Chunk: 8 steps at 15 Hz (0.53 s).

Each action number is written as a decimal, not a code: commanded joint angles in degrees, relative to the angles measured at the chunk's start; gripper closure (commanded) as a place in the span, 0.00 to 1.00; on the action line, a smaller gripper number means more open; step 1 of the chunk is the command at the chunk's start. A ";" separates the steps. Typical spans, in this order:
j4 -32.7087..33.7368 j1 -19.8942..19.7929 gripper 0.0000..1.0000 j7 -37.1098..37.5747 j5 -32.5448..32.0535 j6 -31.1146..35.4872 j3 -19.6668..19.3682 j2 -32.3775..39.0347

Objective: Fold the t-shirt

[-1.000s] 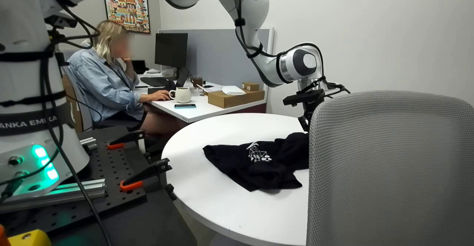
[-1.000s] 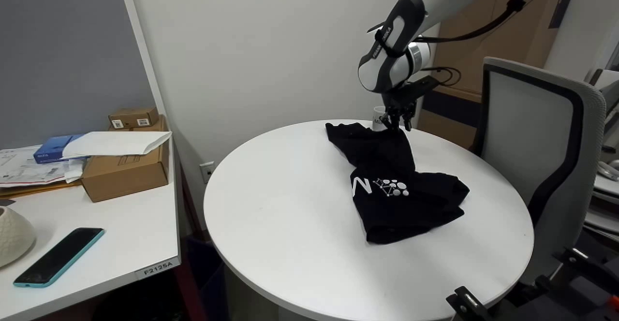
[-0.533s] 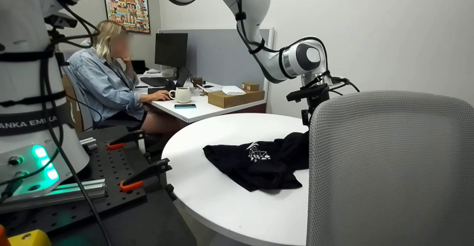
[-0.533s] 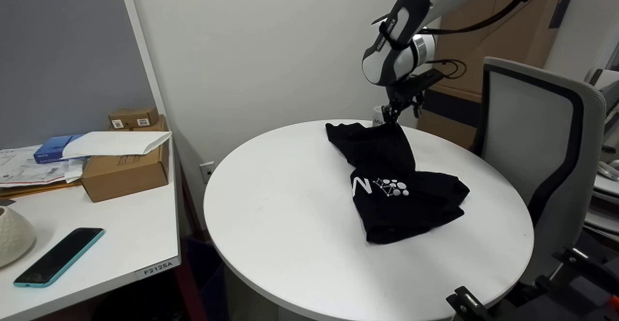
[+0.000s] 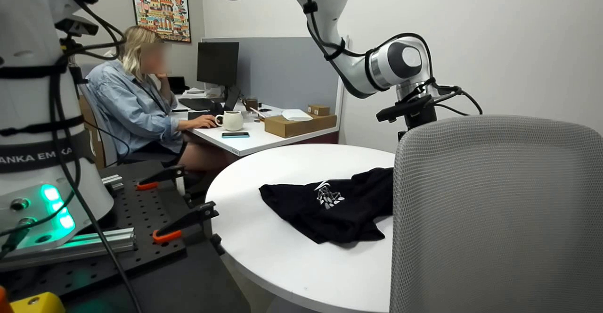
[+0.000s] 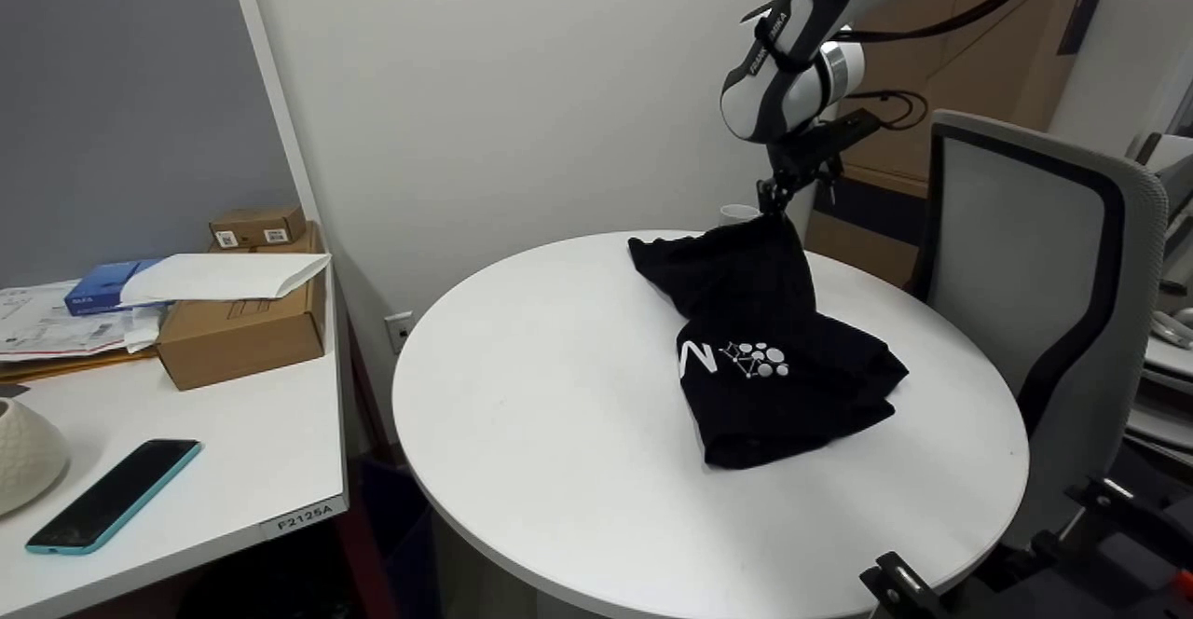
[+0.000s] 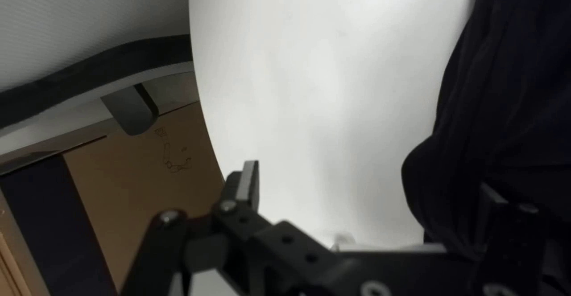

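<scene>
The black t-shirt (image 6: 792, 405) with its white print lies bunched on the round table in both exterior views. Its far part rises to a peak that meets one fingertip of my gripper (image 6: 800, 192). The wrist view has the jaws spread wide, the gripper (image 7: 370, 182) showing mostly white table between its fingers. Dark fabric of the t-shirt (image 7: 513, 108) surrounds the right-hand finger and seems to hang from it; how it is caught is hidden. In an exterior view the chair covers my fingers and the far end of the t-shirt (image 5: 301, 209).
A white cup (image 6: 738, 214) stands at the table's far edge behind the fabric. The mesh chair (image 6: 1035, 255) is close against the table (image 6: 541, 414). Large cardboard boxes (image 6: 988, 69) lean behind the arm. A person (image 5: 136, 86) sits at the adjoining desk.
My gripper has opened wide while rising and moving away, rightward in both exterior views. The far part of the t-shirt has been pulled up with one finger.
</scene>
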 commanded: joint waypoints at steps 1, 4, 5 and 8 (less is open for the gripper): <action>-1.51 -0.12 0.00 1.06 -1.03 0.55 0.10 -1.38; -1.96 -0.05 0.00 0.14 -0.72 -0.01 0.96 -1.56; -2.19 -0.14 0.00 -0.40 -0.37 -0.28 1.63 -1.70; -2.72 -2.75 0.00 -4.71 4.42 -1.54 7.71 -2.75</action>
